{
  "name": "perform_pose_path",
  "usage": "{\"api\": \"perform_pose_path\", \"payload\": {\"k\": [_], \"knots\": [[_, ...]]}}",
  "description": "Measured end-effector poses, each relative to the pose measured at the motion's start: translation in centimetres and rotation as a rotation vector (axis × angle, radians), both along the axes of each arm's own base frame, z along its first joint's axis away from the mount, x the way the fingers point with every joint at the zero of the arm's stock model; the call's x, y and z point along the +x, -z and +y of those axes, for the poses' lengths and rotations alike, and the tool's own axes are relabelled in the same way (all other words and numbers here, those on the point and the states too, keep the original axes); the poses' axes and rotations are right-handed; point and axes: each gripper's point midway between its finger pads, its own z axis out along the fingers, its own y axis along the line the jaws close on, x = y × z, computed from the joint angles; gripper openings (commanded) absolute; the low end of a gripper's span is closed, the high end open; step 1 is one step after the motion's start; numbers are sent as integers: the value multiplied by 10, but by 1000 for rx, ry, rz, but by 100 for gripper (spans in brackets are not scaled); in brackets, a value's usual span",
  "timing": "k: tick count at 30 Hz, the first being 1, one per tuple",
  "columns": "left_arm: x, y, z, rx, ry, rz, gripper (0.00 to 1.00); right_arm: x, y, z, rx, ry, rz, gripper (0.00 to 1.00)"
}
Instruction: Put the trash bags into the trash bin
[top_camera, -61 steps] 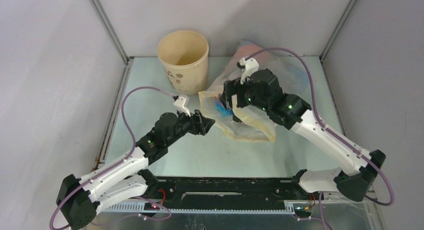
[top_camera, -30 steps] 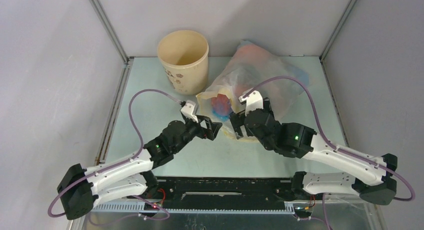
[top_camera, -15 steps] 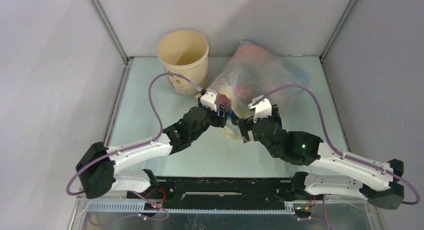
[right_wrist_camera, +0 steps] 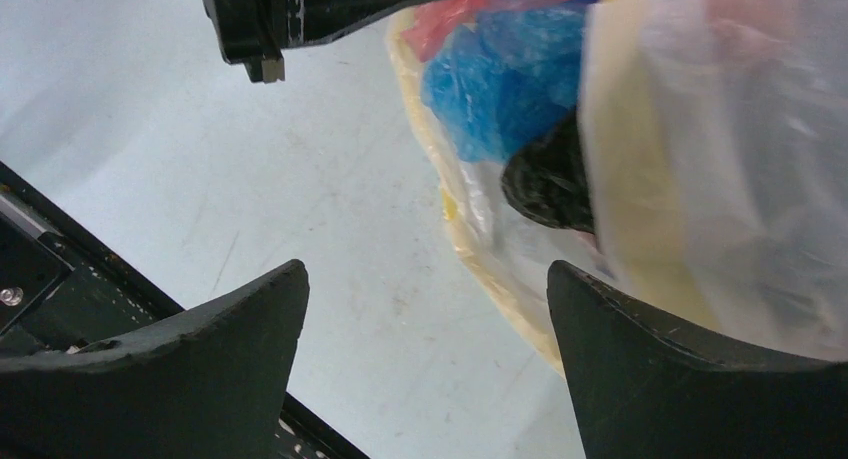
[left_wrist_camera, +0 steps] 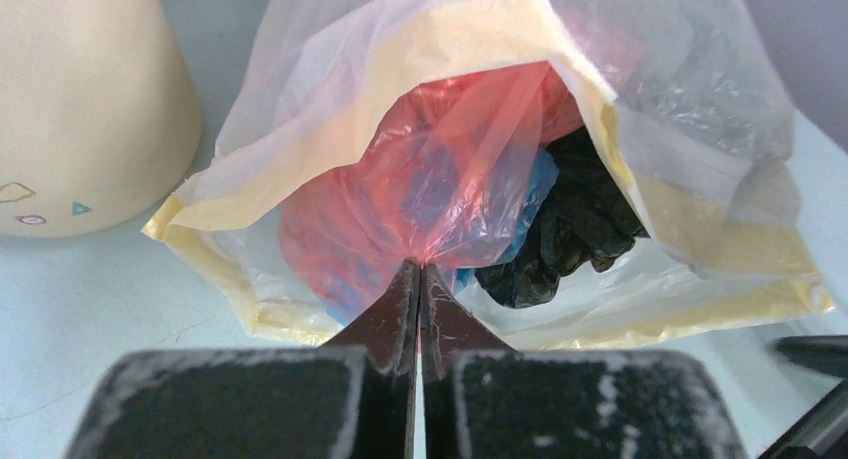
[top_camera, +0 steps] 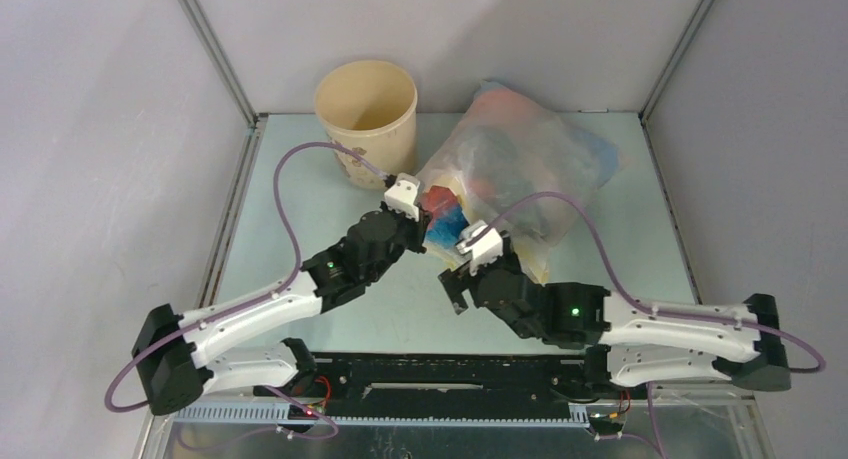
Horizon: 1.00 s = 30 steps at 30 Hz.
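Note:
The cream trash bin (top_camera: 365,117) stands upright at the back left, also at the left edge of the left wrist view (left_wrist_camera: 80,109). To its right lies a large clear bag with a yellow rim (top_camera: 525,159), its mouth facing me. A red trash bag (left_wrist_camera: 440,179), a blue one (left_wrist_camera: 535,184) and a black one (left_wrist_camera: 570,229) sit in that mouth. My left gripper (left_wrist_camera: 420,269) is shut on a pinch of the red bag's film. My right gripper (right_wrist_camera: 425,279) hangs open over bare table just in front of the yellow rim (right_wrist_camera: 480,269), holding nothing.
Grey walls with metal corner posts (top_camera: 215,59) close in the light table (top_camera: 300,209) on three sides. The black base rail (top_camera: 450,374) runs along the near edge. In the right wrist view the left gripper's body (right_wrist_camera: 300,9) sits close above.
My left gripper has shut on the red bag at the big bag's mouth. The right arm has pulled back toward the near edge, away from the mouth, still open.

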Motion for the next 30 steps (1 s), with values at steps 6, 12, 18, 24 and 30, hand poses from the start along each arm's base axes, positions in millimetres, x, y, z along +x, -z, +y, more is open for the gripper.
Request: {"api": "perform_pose_path", "payload": {"k": [6,12,18,24,30], "knots": [[-10,-21,13,-45,-3,-19,0,12,35,38,-14,-13,35,61],[-13,-21,22,-46,-10,-20,0,53,53,54,45,58,56,51],[-12,-7,28,-17,-22,3,0,97,94,59,47,177,78,68],[-11,-6,34,-27,-30,10,0,125,139,33,-40,319,110,37],[-16,-9,54,-30,-85,26,0,152,136,-6,-43,477,87,16]]}}
